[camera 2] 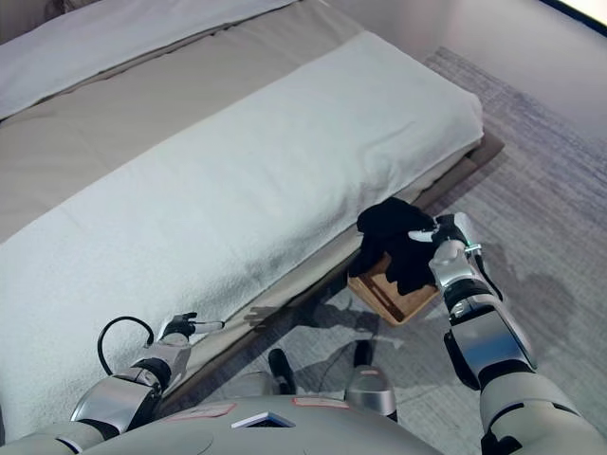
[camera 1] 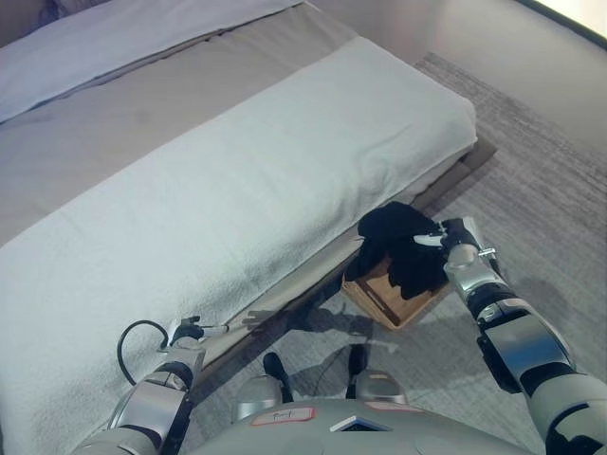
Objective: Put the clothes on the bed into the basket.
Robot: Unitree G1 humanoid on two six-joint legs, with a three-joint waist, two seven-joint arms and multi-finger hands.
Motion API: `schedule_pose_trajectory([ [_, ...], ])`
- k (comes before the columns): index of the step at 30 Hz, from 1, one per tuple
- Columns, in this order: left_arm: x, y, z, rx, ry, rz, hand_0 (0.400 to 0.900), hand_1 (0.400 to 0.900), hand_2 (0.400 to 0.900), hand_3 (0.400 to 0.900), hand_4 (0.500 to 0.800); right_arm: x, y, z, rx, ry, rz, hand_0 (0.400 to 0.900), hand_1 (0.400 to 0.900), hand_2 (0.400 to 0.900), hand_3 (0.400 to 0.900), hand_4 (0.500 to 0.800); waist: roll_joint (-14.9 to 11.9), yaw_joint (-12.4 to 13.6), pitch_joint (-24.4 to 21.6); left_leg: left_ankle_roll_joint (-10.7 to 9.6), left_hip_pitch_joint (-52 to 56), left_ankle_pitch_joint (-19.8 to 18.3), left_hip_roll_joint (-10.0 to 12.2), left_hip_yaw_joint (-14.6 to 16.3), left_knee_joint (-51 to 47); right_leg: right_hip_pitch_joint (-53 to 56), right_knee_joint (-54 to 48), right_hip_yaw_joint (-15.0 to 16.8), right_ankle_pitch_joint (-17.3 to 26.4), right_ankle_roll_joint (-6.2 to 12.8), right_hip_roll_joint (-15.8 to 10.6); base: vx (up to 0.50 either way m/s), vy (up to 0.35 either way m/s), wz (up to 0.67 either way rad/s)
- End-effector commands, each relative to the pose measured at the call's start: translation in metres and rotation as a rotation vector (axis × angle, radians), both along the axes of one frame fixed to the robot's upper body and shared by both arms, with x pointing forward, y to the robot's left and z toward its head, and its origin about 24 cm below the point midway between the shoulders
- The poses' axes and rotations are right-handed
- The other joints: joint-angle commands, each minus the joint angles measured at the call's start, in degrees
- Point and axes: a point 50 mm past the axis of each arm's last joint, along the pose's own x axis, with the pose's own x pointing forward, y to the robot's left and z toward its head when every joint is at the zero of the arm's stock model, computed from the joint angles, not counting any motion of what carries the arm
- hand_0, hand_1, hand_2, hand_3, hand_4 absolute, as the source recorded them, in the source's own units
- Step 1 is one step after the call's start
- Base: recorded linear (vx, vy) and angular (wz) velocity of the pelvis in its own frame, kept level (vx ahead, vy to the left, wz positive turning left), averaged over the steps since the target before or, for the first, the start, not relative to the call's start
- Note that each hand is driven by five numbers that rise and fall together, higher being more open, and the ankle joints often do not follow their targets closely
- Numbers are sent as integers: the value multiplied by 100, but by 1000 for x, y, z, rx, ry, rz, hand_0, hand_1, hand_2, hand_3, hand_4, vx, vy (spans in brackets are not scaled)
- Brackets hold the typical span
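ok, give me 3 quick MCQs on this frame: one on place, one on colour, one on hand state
1. Where is the basket?
A. on the bed
B. on the floor by the bed's edge
C. in the left hand

2. What colour is the garment?
A. black
B. red
C. white

3. What is the right hand doing?
A. hanging empty
B. pressing the bed
C. gripping the garment above the basket

Key: 1 B, it sits on the carpet beside the bed. 2 A, the cloth is plainly black. 3 C, its fingers pinch the cloth; the left hand holds nothing by the bed's edge.
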Motion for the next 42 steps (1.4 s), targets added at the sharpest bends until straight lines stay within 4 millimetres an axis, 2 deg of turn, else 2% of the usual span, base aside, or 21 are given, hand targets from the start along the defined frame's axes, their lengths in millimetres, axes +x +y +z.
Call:
schedule_pose_trajectory([
  [1, 24, 28, 21, 151, -18, -42, 900, 900, 900, 900, 800, 52, -4, 66, -110, -177, 25, 900, 900, 900, 900, 800, 157, 76, -179, -201, -52, -227, -133, -452, -38, 194, 26, 123, -499, 56, 106, -14, -47, 12],
  [5, 25, 28, 22, 160, 4, -43, 900, 900, 900, 900, 800, 46, -13, 62, -138, -117, -15, 900, 900, 900, 900, 800, 227, 68, -183, -238, -67, -205, -105, -498, -38, 226, 26, 78, -534, 43, 125, -2, -45, 10],
  [10, 18, 14, 12, 121, 35, -64, 900, 900, 900, 900, 800, 38, -14, 51, -135, -49, -17, 900, 900, 900, 900, 800, 323, 58, -201, -257, -46, -207, -103, -526, -38, 256, 26, 63, -565, 33, 128, 0, -16, 2],
  [15, 18, 0, 8, 84, 50, -94, 900, 900, 900, 900, 800, 23, -16, 33, -114, 33, -25, 900, 900, 900, 900, 800, 378, 17, -259, -253, -7, -226, -108, -550, -38, 304, 26, 71, -576, 35, 116, 0, 0, 0],
  [20, 23, -6, 8, 71, 40, -117, 900, 900, 900, 900, 800, -5, -9, -3, -47, 111, -31, 900, 900, 900, 900, 800, 375, -48, -322, -241, 39, -246, -116, -555, -38, 338, 26, 86, -569, 36, 114, -7, -3, 0],
  [21, 23, -6, 8, 71, 40, -117, 900, 900, 900, 900, 800, -5, -9, -3, -47, 111, -31, 900, 900, 900, 900, 800, 374, -47, -325, -241, 39, -246, -117, -555, -38, 338, 26, 86, -570, 36, 114, -27, -8, -4],
  [23, 21, -7, 7, 66, 38, -128, 900, 900, 900, 900, 800, -34, -9, -29, 5, 164, -64, 900, 900, 900, 900, 800, 350, -104, -357, -233, 77, -263, -114, -545, -38, 360, 26, 101, -573, 32, 119, -30, -8, -6],
  [24, 21, -7, 7, 66, 39, -129, 900, 900, 900, 900, 800, -34, -9, -29, 6, 165, -65, 900, 900, 900, 900, 800, 349, -102, -360, -233, 79, -264, -114, -544, -38, 361, 26, 102, -574, 32, 118, -40, -7, -7],
  [25, 20, -7, 6, 64, 33, -128, 900, 900, 900, 900, 800, -56, -11, -45, 33, 204, -94, 900, 900, 900, 900, 800, 329, -145, -364, -228, 98, -274, -113, -540, -38, 375, 26, 112, -575, 31, 123, -47, -4, -6],
  [26, 18, -6, 5, 63, 31, -128, 900, 900, 900, 900, 800, -68, -11, -53, 41, 228, -102, 900, 900, 900, 900, 800, 314, -164, -366, -225, 108, -276, -112, -539, -38, 383, 26, 116, -573, 29, 127, -47, -4, -6],
  [27, 18, -6, 5, 63, 32, -128, 900, 900, 900, 900, 800, -68, -11, -53, 41, 228, -102, 900, 900, 900, 900, 800, 313, -163, -369, -225, 109, -276, -112, -539, -38, 384, 26, 116, -573, 29, 126, -51, -8, -9],
  [28, 13, -7, 3, 52, 35, -128, 900, 900, 900, 900, 800, -97, -12, -70, 58, 293, -118, 900, 900, 900, 900, 800, 280, -212, -363, -211, 147, -286, -104, -542, -38, 415, 26, 141, -578, 23, 137, -55, -6, -10],
  [29, 10, -8, 1, 47, 35, -132, 900, 900, 900, 900, 800, -108, -12, -76, 64, 316, -123, 900, 900, 900, 900, 800, 268, -230, -367, -207, 158, -294, -101, -532, -38, 420, 26, 149, -576, 22, 139, -55, -6, -11],
  [30, 10, -8, 1, 47, 36, -132, 900, 900, 900, 900, 800, -108, -12, -76, 64, 316, -123, 900, 900, 900, 900, 800, 267, -228, -370, -207, 159, -294, -101, -531, -38, 420, 26, 150, -577, 22, 139, -61, 1, -12],
  [31, 5, -10, -2, 32, 35, -138, 900, 900, 900, 900, 800, -137, -14, -89, 81, 376, -147, 900, 900, 900, 900, 800, 239, -276, -351, -196, 197, -293, -98, -534, -38, 444, 26, 176, -564, 15, 157, -54, 2, -11],
  [32, 2, -13, -3, 25, 41, -153, 900, 900, 900, 900, 800, -154, -14, -95, 90, 422, -159, 900, 900, 900, 900, 800, 226, -290, -341, -193, 232, -306, -93, -528, -38, 472, 26, 180, -574, 16, 163, -72, 3, -16],
  [37, -3, -22, -8, -5, 48, -209, 900, 900, 900, 900, 800, -225, -13, -114, 144, 600, -250, 900, 900, 900, 900, 800, 179, -390, -328, -173, 343, -327, -68, -498, -38, 513, 102, 227, -615, 13, 193, -40, 1, -11],
  [38, -3, -22, -8, -5, 48, -209, 900, 900, 900, 900, 800, -225, -13, -114, 144, 600, -250, 900, 900, 900, 900, 800, 180, -388, -341, -173, 327, -322, -67, -497, -38, 497, 98, 228, -608, 11, 194, -22, -6, -7],
  [39, -6, -26, -10, -14, 65, -244, 900, 900, 900, 900, 800, -245, -10, -118, 151, 670, -259, 900, 900, 900, 900, 800, 166, -417, -345, -169, 370, -339, -55, -488, -38, 519, 114, 243, -633, 8, 201, -16, -5, -5],
  [40, -6, -30, -11, -20, 70, -262, 900, 900, 900, 900, 800, -255, -9, -119, 161, 705, -280, 900, 900, 900, 900, 800, 163, -434, -353, -172, 395, -342, -51, -481, -38, 526, 125, 246, -646, 8, 204, -15, -5, -5],
  [42, -7, -31, -12, -23, 79, -270, 900, 900, 900, 900, 800, -262, -10, -119, 161, 735, -287, 900, 900, 900, 900, 800, 157, -447, -362, -169, 426, -350, -45, -470, -38, 548, 124, 257, -650, 5, 207, -6, -7, -7],
])
